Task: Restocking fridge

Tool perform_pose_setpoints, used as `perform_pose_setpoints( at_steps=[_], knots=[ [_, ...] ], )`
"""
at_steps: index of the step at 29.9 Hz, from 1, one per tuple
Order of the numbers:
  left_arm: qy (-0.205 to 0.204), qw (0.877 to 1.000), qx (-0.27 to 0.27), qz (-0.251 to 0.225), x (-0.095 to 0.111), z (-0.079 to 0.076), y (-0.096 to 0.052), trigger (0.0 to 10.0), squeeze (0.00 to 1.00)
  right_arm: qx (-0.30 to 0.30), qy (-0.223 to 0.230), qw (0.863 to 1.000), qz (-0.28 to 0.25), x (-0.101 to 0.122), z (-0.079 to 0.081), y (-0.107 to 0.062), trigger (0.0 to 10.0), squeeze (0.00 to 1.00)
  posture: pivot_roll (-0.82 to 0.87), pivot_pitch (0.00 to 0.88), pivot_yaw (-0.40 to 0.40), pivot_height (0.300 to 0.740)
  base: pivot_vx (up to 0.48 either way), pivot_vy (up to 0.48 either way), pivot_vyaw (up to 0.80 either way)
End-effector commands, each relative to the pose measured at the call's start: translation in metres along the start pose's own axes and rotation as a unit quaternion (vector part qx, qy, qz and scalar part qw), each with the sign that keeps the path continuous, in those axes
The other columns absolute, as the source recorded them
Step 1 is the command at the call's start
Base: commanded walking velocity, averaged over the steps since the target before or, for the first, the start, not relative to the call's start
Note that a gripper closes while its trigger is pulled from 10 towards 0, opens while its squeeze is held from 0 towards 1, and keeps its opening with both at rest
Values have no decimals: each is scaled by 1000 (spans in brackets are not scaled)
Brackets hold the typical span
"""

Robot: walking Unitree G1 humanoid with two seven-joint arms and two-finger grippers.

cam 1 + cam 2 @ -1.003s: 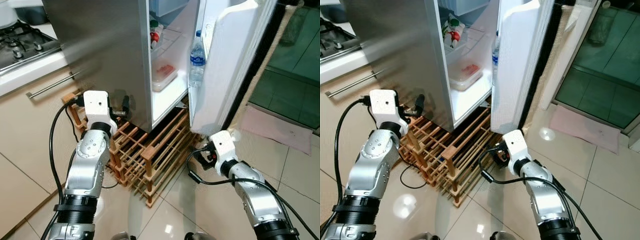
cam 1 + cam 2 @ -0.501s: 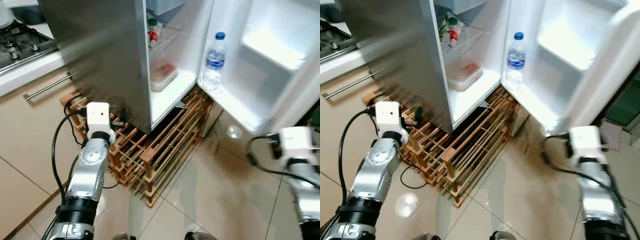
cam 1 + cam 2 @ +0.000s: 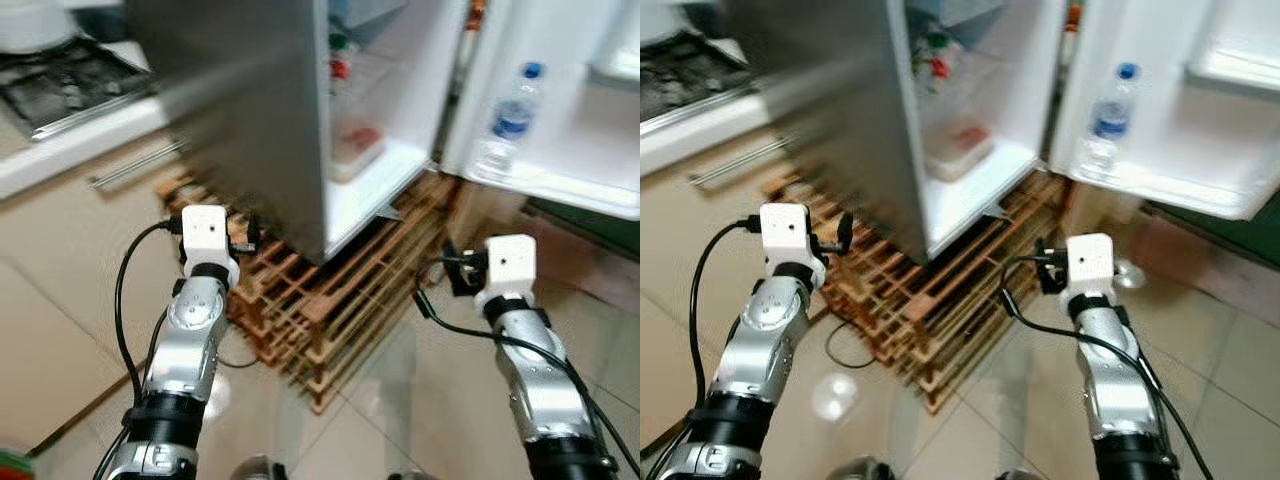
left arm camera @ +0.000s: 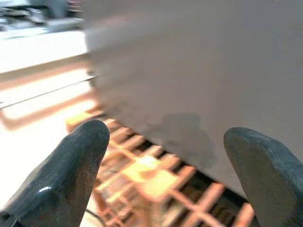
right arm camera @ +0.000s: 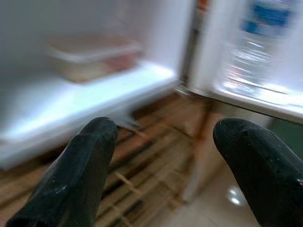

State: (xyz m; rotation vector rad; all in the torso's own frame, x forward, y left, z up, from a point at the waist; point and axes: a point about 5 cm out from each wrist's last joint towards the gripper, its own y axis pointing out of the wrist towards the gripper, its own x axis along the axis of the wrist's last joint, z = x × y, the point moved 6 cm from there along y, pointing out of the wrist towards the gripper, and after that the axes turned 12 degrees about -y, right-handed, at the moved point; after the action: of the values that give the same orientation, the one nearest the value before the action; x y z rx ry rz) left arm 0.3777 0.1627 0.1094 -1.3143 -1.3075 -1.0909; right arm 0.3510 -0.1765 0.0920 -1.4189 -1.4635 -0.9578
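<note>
Black-fingered tools, left tool (image 4: 165,175) and right tool (image 5: 175,170), we see both released, empty, low before the open fridge (image 3: 260,110). Water bottle (image 3: 505,125) stands in the door shelf (image 3: 590,190); wooden rack (image 3: 330,300) on floor beneath.

The fridge door (image 3: 560,110) has swung wide open.

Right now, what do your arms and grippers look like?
Both arms are silver metal with black ribbed cuffs near the base. A white boxy camera block tops each wrist, fed by looping black cables. The left gripper and right gripper each have two rounded, matte dark-grey fingers.
</note>
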Motion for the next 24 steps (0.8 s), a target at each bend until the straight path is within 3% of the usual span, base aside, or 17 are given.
perform_pose_setpoints(
  at_steps=[1, 6, 11, 17, 24],
  knots=[
    [11, 1000, 0, -1, -1, 0, -1, 10000, 0, 11, 21, 999, -22, 12, 11, 6, 10000, 0, -116, 0, 35, 740, -289, 0, 488],
    [23, 1000, 7, -14, 1, 1, -1, 10000, 0, -12, 69, 997, -27, 11, 11, 6, 10000, 0, -91, 0, 25, 740, -115, 0, 476],
    [5, 999, 31, -26, 4, 11, -4, 10000, 0, -17, 68, 997, -32, 9, 10, 2, 10000, 0, -79, 0, 19, 740, 0, 0, 463],
    [5, 999, 14, -36, 5, -2, -10, 10000, 0, -1, 66, 997, -33, 7, 17, 3, 10000, 0, -55, 0, -1, 740, 0, 0, 466],
    [-7, 999, 12, -36, 8, -3, -5, 10000, 0, -2, 61, 997, -40, 12, 16, 11, 10000, 0, -55, 0, -5, 740, 0, -128, 459]
  ],
)
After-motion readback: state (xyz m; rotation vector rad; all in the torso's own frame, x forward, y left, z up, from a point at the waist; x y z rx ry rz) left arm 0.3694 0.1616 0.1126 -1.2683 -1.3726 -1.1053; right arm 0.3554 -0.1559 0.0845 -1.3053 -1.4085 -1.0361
